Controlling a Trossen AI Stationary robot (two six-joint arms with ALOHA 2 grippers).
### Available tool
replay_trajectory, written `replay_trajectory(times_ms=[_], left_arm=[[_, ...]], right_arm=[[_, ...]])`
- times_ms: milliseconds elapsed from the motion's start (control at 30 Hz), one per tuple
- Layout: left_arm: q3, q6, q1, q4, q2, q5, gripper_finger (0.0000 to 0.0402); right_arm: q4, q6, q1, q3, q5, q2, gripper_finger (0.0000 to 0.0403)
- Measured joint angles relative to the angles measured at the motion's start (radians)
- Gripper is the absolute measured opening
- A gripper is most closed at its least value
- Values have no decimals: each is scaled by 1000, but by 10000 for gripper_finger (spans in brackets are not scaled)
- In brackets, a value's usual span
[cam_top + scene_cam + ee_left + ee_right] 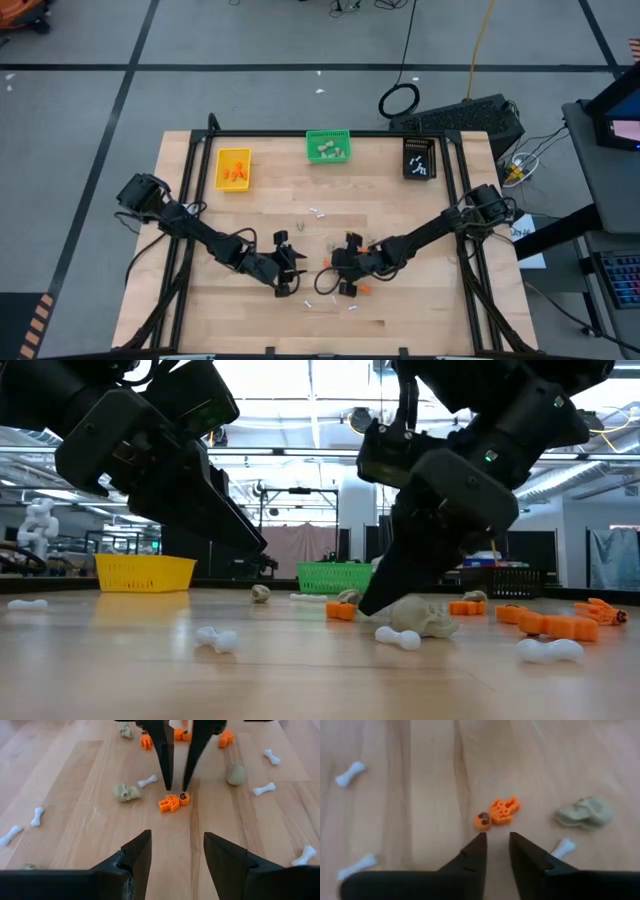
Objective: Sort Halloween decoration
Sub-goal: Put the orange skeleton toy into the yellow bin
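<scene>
Three bins (pixel 328 146) line the table's (pixel 420 310) far edge, pieces (pixel 322 300) mid-table.

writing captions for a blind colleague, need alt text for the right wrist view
The right gripper hovers with its fingers slightly apart, just short of an orange skeleton figure lying on the wooden table. A beige skull and three white bones lie scattered around.

High view straight down; low view table-level; both wrist views close, sharing orange skeleton (pixel 172 801).

Clutter is crowding the table's middle.
Bones (pixel 317 212), skulls (pixel 126 792) and orange skeletons (pixel 171 802) are littering the centre; bare wood (pixel 270 205) is lying open before the far bins (pixel 328 146).
</scene>
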Motion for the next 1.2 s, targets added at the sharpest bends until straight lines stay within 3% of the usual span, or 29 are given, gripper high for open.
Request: replay_trajectory(times_ms=[267,467,733,1200], left_arm=[[0,0,0,1,0,0,177],[0,-2,0,1,0,0,177],[0,-3,0,-4,0,0,177],[0,-9,0,-6,0,0,177]], right_arm=[[26,83,8,-1,-4,0,198],[50,62,7,-1,51,26,238],[77,43,5,-1,56,38,199],[75,-8,2,-1,54,40,71]])
